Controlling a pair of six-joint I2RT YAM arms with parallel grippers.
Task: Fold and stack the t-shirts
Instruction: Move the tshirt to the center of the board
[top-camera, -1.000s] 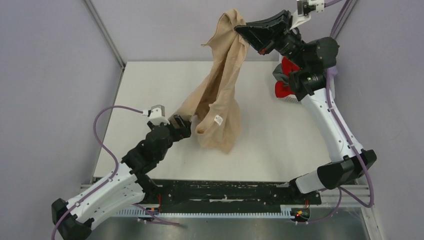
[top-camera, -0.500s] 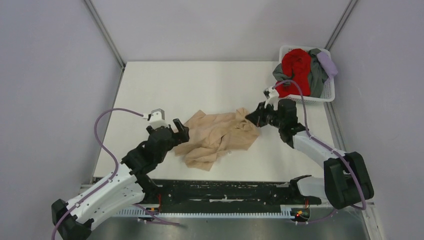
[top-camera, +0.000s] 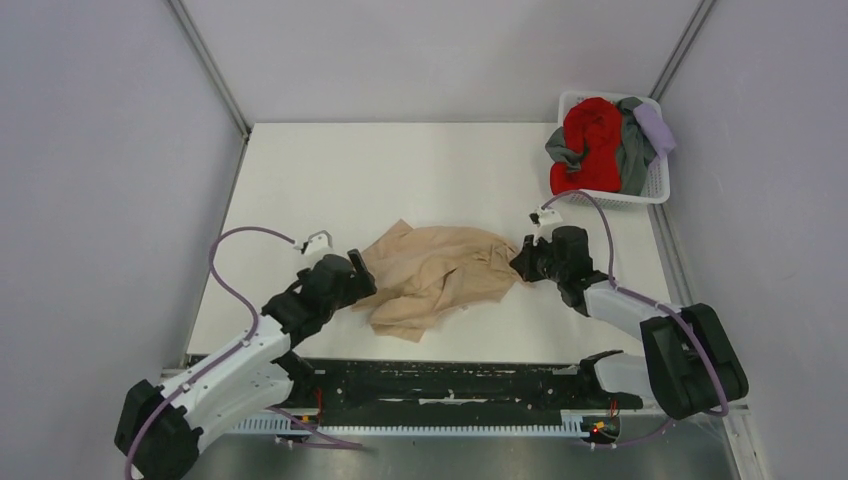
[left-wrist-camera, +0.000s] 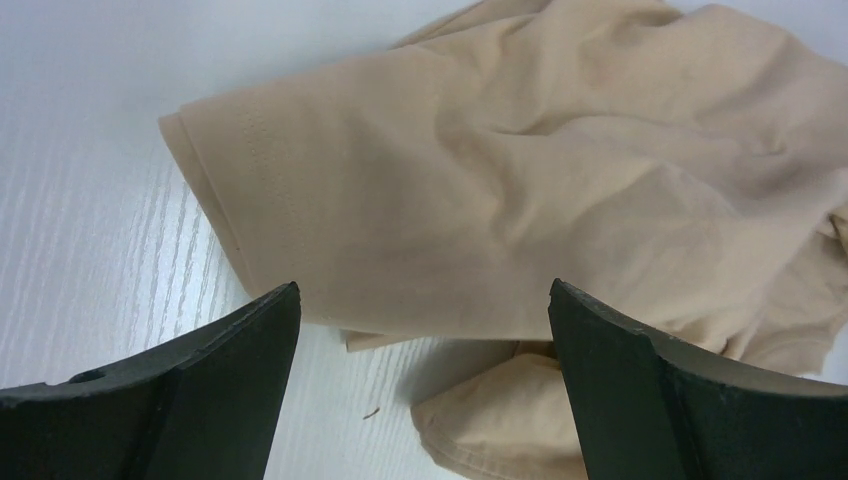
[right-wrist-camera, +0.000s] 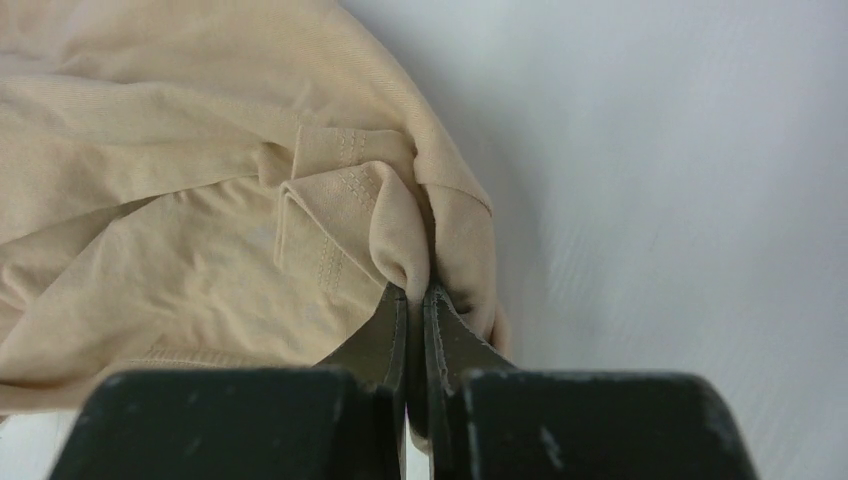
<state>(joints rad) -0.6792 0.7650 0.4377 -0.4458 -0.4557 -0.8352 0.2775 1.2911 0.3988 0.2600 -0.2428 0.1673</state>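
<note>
Tan t-shirt (top-camera: 435, 275) lay crumpled near-centre on the white table (top-camera: 400, 170). Right gripper (top-camera: 522, 262) was clamped on a fold at its right edge. Left gripper (top-camera: 357, 273) gaped wide beside its left edge. Other t-shirts (top-camera: 592, 140) were heaped in the far-right basket (top-camera: 655, 183).

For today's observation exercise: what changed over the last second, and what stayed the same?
The right gripper brought the tan shirt down from the air onto the table, still pinching its edge. The left gripper came down toward the shirt's left edge, open. The basket stayed put.
</note>
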